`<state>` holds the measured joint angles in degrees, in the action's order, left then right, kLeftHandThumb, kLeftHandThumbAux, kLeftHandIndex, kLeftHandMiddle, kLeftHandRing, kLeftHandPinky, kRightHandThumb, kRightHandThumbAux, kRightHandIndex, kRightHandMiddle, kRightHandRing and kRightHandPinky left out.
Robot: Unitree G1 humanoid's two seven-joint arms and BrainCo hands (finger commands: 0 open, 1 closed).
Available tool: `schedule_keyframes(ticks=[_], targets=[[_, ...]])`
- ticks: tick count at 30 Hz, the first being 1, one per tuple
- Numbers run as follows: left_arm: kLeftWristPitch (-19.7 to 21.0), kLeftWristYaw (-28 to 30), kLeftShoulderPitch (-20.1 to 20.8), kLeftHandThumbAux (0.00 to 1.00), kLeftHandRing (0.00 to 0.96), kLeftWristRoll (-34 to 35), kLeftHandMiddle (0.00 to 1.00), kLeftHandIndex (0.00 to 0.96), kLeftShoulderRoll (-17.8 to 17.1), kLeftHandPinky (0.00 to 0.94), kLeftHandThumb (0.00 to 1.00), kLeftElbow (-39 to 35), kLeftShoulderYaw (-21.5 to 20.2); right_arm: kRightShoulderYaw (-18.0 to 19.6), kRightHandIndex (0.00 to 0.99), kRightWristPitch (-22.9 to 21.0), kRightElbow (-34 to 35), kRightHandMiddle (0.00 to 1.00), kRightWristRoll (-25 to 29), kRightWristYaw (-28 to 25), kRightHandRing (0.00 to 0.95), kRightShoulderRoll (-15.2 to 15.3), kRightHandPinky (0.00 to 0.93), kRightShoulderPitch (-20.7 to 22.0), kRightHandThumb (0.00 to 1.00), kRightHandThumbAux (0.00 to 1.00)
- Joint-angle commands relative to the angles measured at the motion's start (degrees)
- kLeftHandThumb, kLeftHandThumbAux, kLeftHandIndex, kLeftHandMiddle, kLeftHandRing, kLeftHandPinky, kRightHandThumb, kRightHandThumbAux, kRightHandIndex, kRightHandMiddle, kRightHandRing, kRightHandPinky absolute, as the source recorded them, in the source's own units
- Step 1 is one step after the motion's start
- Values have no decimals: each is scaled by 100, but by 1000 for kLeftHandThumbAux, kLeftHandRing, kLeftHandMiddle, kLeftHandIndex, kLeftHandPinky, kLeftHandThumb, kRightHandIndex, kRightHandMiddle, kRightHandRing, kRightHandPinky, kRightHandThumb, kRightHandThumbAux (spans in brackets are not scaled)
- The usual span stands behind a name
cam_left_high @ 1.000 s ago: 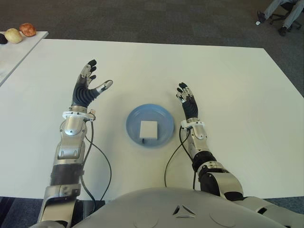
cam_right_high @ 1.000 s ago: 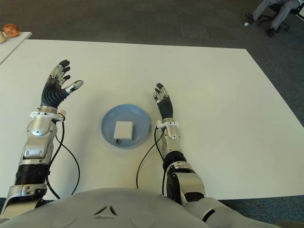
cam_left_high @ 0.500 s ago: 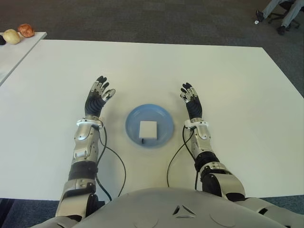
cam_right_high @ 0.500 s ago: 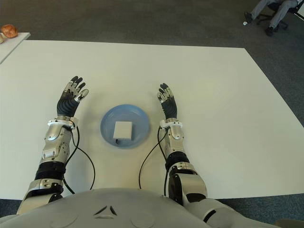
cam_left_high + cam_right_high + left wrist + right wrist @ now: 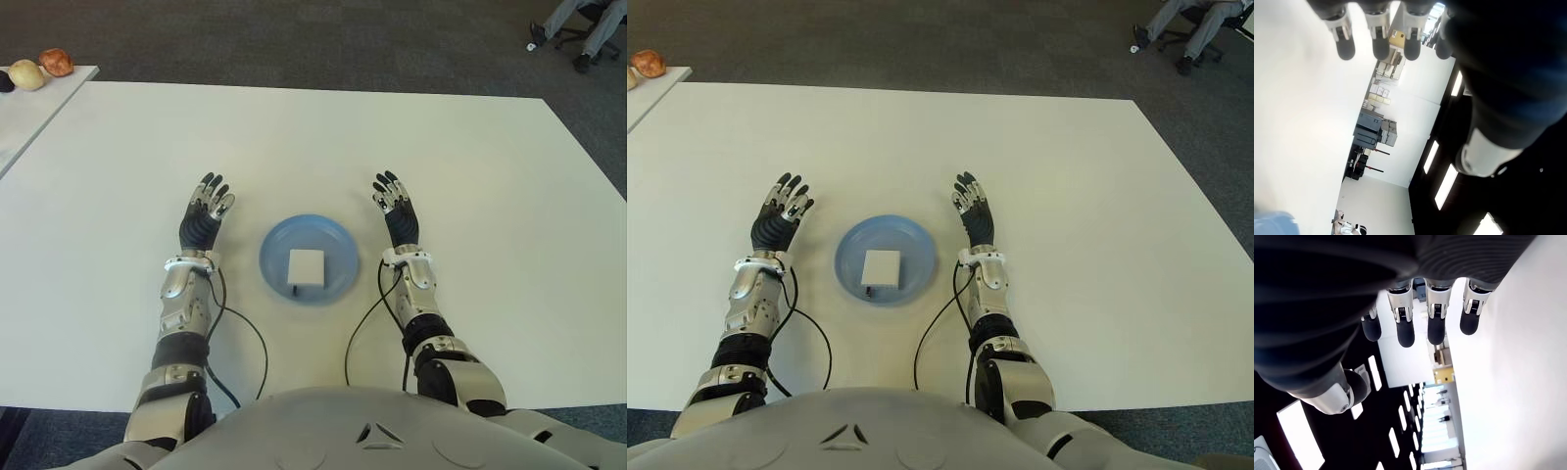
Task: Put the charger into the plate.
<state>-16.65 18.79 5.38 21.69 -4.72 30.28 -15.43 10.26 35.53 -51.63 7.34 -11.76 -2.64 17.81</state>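
Note:
A white square charger (image 5: 306, 265) lies in the middle of the round blue plate (image 5: 335, 242) on the white table (image 5: 313, 147). My left hand (image 5: 205, 211) is to the left of the plate, fingers stretched out and holding nothing. On the plate's other side my right hand (image 5: 394, 204) is also flat with its fingers straight. In the left wrist view the fingertips (image 5: 1379, 48) are spread and bare; in the right wrist view the fingertips (image 5: 1405, 334) are likewise bare.
A second white table (image 5: 29, 108) stands at the far left with round fruit-like objects (image 5: 41, 69) on it. A person's legs and a wheeled chair (image 5: 583, 34) show at the far right corner. Black cables (image 5: 240, 333) trail from both wrists.
My left hand has come down and drawn in toward the plate, from raised with spread fingers to low beside the plate. The right hand shifted only slightly. The charger stayed in the plate.

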Motion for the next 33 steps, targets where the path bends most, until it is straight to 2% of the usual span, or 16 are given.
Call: schedule_keyframes(ticks=[1,20,33], targets=[[-97,82,-48,757,0,-104,0,14,-14,16,0,144,3,44,103,-276,-118,143,124,-11,104,-40,100,-376,0,627],[-702,77,-281,722,0,-426,0,1,156,2,0,593,151,-30,107,-400,150,142,104,-61,104,-37,100,-524,0,620],[-980,193,-333,727,0,-401,0,7,185,22,0,753,142,-61,107,-430,49,141,42,11,106,-11,109,-430,0,615]])
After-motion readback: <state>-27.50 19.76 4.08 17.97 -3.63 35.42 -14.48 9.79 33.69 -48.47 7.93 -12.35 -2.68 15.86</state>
